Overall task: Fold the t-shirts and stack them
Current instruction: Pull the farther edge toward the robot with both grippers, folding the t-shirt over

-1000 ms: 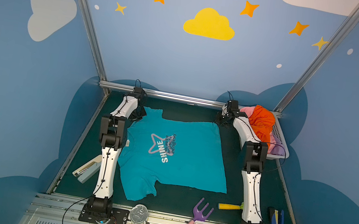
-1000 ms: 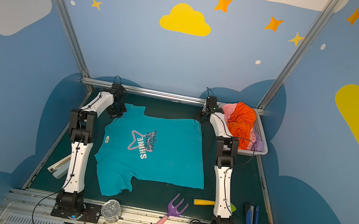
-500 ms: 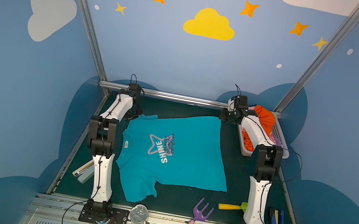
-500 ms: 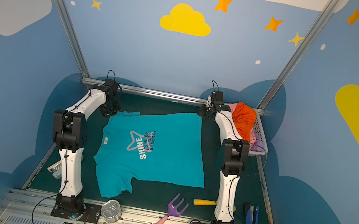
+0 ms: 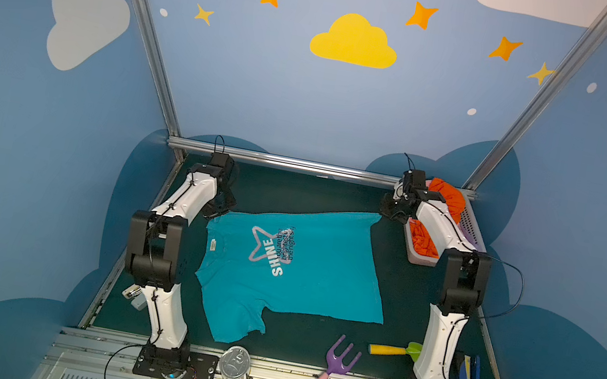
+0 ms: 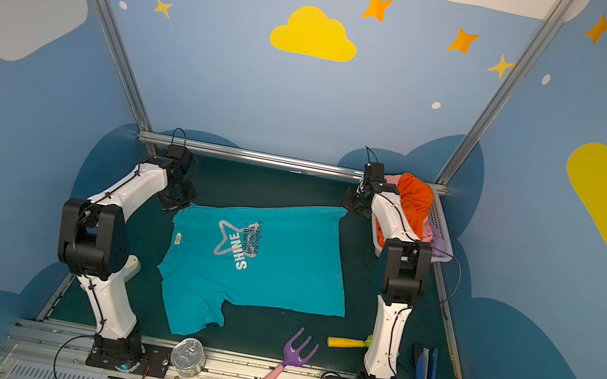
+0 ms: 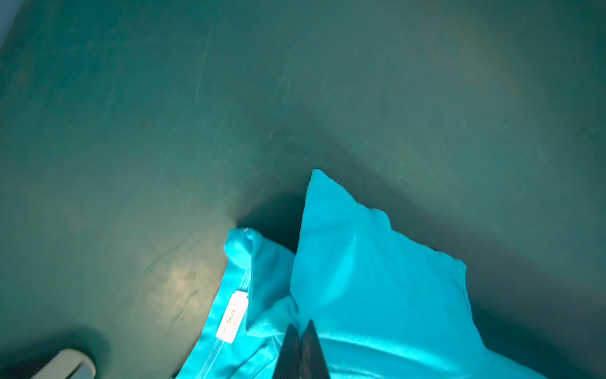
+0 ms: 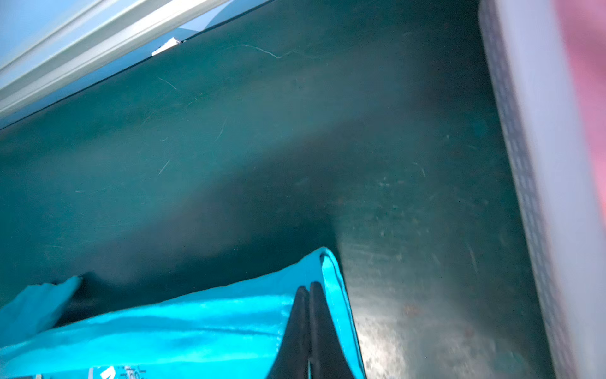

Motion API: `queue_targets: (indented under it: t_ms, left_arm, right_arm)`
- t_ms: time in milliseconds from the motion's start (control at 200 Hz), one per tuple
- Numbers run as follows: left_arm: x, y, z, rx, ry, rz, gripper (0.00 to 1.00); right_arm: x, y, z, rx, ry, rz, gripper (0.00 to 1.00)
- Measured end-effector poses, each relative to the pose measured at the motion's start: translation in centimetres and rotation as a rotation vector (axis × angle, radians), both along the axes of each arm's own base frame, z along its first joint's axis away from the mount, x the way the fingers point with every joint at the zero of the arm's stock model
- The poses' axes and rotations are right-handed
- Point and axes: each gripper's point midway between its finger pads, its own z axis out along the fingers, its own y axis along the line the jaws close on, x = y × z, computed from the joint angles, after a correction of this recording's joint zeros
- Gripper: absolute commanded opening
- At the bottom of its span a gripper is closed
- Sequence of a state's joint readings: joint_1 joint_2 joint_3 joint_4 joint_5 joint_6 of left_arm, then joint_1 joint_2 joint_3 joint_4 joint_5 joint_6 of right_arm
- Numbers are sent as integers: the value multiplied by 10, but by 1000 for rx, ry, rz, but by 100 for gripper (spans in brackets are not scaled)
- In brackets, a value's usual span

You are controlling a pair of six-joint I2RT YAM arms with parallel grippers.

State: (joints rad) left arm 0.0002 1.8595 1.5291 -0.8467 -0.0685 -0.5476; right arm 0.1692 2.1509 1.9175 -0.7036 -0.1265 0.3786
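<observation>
The teal t-shirt [image 5: 304, 271] lay spread print-up on the green mat [image 5: 293, 189], just beside the white basket [image 5: 474, 229]. The left gripper [image 7: 302, 329] was clenched on shoulder cloth near the collar, at the end far from the basket. The right gripper [image 8: 310, 290] pinched the hem corner nearest the basket. An orange t-shirt [image 5: 448, 197] lay heaped in the basket.

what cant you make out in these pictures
Shirts in the basket: in both top views the orange t-shirt and the right arm cover the rest, so their number is unclear.
White object: mostly hidden behind the left arm in both top views.
Yellow-handled tool: head partly behind the right arm in both top views.
Neck label on the teal t-shirt: print blurred in the left wrist view.
</observation>
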Motion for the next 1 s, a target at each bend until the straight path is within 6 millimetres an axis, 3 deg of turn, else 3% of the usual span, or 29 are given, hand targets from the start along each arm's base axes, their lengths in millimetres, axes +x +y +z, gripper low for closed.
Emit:
queue_targets:
  t_ms: [140, 345, 536, 746, 841, 1001]
  left_arm:
    - [-26, -3, -18, -11, 40, 12, 4]
    - [-57, -8, -55, -19, 132, 21, 4]
    - [-58, -10, -59, -12, 131, 20, 4]
    - [-57, -9, -62, 8, 136, 23, 6]
    - [-58, -8, -64, 22, 143, 25, 14]
    - [-62, -4, -61, 69, 159, 36, 34]
  right_arm:
    - [-16, -4, -4, -3, 29, -11, 0]
    - [-41, -9, -36, -13, 112, -20, 0]
    - [-58, -12, -64, -17, 174, -34, 0]
    - [-68, -16, -81, -28, 204, -44, 0]
    - [-72, -17, -86, -31, 216, -50, 0]
    - [-80, -19, -90, -36, 232, -56, 12]
